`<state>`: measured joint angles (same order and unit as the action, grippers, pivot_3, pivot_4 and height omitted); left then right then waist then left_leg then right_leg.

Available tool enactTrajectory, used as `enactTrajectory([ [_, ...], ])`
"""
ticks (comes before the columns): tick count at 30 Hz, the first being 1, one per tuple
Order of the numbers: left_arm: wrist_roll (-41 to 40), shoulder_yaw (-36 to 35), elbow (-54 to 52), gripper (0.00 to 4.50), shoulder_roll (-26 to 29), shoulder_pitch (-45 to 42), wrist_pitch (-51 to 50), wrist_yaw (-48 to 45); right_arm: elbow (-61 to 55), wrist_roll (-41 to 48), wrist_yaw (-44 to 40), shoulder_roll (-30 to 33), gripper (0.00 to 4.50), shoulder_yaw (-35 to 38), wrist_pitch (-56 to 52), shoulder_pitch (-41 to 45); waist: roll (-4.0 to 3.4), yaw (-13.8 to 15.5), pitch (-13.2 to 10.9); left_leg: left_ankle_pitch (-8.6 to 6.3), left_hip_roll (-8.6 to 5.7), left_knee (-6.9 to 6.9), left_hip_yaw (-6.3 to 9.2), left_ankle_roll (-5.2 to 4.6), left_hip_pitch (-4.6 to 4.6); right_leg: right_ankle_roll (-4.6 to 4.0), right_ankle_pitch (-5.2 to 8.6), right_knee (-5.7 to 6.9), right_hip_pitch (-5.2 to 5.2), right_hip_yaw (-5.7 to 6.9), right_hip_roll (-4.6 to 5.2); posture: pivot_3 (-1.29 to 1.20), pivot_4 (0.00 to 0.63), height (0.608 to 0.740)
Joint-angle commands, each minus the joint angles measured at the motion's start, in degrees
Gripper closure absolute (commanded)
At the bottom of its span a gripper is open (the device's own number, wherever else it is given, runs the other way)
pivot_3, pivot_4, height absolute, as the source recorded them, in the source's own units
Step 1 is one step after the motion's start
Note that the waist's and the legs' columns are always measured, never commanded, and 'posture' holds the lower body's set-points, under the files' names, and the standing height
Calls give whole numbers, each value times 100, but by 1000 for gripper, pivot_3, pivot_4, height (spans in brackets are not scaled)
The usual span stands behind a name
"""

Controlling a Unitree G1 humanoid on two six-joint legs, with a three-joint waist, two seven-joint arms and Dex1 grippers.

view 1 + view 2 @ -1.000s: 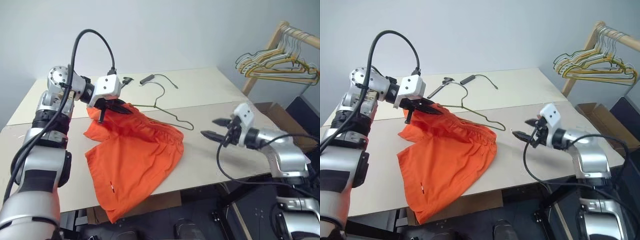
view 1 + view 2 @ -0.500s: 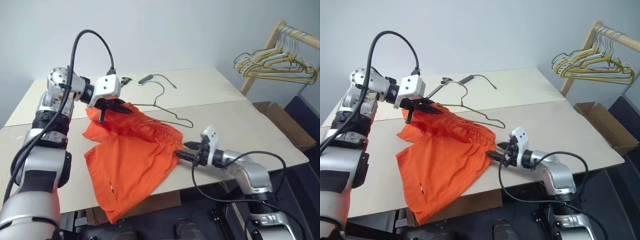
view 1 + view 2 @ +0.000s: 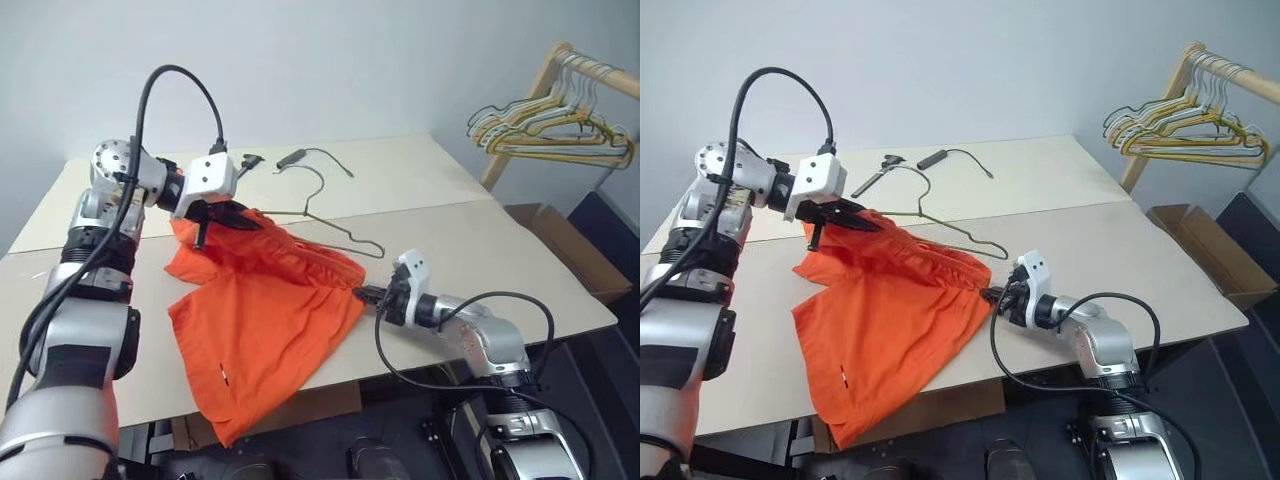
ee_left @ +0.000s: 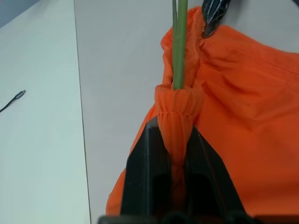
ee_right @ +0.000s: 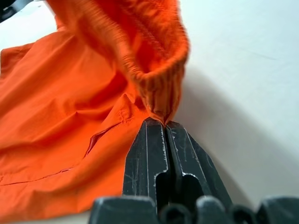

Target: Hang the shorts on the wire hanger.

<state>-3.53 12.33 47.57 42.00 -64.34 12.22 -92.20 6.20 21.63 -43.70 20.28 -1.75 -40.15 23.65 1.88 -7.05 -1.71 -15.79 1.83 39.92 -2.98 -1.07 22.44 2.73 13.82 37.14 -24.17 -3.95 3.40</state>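
The orange shorts [image 3: 265, 320] lie spread on the table [image 3: 460, 225], one leg hanging over the front edge. My left gripper [image 3: 226, 212] is shut on the left end of the gathered waistband [image 4: 174, 100] and holds it raised. The thin wire hanger [image 3: 345, 232] lies behind the shorts, one arm running into the waistband [image 4: 179, 42] by my left fingers. My right gripper [image 3: 362, 296] lies low on the table, shut on the right end of the waistband [image 5: 159, 93].
A wooden rack with bunched yellow and pale hangers [image 3: 555, 130] stands at the far right, an open cardboard box [image 3: 565, 250] below it. A black cable with a small tool [image 3: 293, 157] lies on the far table half.
My right gripper moved left and down from open over the bare table to the waistband's right end and shut on it. The left gripper kept still.
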Motion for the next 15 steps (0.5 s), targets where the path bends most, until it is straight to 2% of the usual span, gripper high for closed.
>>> enactTrajectory([
  [1,-217,180,-143,4500,337,-143,200,-30,79,77,-221,328,4471,220,102,199,0,4,0,0,0,0,1,0,0,0,0,0,1,0,0,-54,0,740],
  [6,-372,436,-47,4500,497,-289,235,-30,353,-38,-708,761,4471,126,393,389,0,23,0,0,0,2,2,-1,-1,0,0,0,3,1,1,-55,0,740],
  [15,248,370,180,4500,393,-274,361,255,345,-350,-1126,1285,4471,-81,1040,403,0,16,0,-2,0,3,-1,-4,0,1,0,-2,2,0,0,-56,0,740],
])
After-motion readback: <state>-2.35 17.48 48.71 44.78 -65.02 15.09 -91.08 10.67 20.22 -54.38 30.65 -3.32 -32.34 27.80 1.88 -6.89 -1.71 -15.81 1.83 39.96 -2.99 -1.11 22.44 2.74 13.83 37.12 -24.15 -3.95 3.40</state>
